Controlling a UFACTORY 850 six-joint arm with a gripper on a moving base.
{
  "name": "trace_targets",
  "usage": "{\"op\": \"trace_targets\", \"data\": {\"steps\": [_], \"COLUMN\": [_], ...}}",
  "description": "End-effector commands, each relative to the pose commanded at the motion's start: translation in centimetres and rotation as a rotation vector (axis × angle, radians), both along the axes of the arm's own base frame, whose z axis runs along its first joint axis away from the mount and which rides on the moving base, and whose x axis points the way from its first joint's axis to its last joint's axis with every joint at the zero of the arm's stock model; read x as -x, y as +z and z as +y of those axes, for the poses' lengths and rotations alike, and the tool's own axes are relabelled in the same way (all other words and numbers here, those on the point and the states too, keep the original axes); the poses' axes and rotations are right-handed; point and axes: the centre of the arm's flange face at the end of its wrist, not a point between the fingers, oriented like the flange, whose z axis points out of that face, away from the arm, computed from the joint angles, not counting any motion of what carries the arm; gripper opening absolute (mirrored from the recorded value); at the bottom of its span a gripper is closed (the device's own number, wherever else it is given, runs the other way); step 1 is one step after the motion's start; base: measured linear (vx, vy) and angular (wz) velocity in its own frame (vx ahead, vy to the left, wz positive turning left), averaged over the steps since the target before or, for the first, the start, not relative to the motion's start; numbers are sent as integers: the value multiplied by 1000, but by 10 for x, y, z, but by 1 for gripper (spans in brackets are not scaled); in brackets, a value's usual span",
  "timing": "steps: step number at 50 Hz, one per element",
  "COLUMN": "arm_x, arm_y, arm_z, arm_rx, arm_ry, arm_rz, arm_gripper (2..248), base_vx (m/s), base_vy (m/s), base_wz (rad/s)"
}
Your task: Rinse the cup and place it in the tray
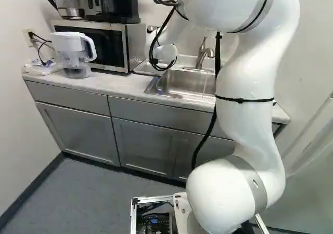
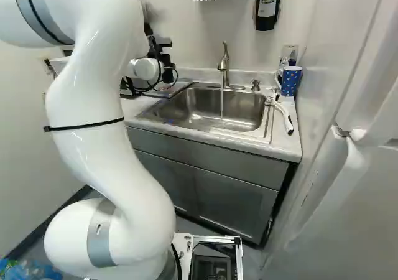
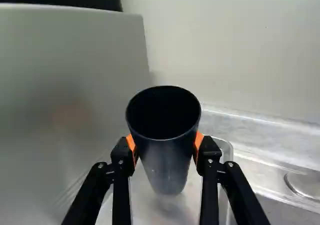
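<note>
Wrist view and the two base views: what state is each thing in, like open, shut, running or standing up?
Pincer: shut on the cup
Cup: upright, over the tray
Tray: flat
Faucet: running
Microwave: shut
Cabinet doors: shut
Pitcher: upright
Blue mug: upright

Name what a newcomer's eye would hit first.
The big white arm, looming at the right of the left base view. Then, in the wrist view, the dark cup clamped in the hand, the metal tray beneath. Next, water running from the faucet in the right base view.
</note>
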Motion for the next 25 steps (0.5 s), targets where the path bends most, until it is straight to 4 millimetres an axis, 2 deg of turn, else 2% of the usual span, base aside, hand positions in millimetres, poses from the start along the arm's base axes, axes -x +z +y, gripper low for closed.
{"op": "trace_targets", "data": {"steps": [25], "arm_x": [-2], "arm_y": [-28], "arm_z": [0], "arm_rx": [9], "arm_ry": [0], "arm_rz": [46], "arm_gripper": [124], "base_vx": [0], "base_vy": [0], "base_wz": [0]}}
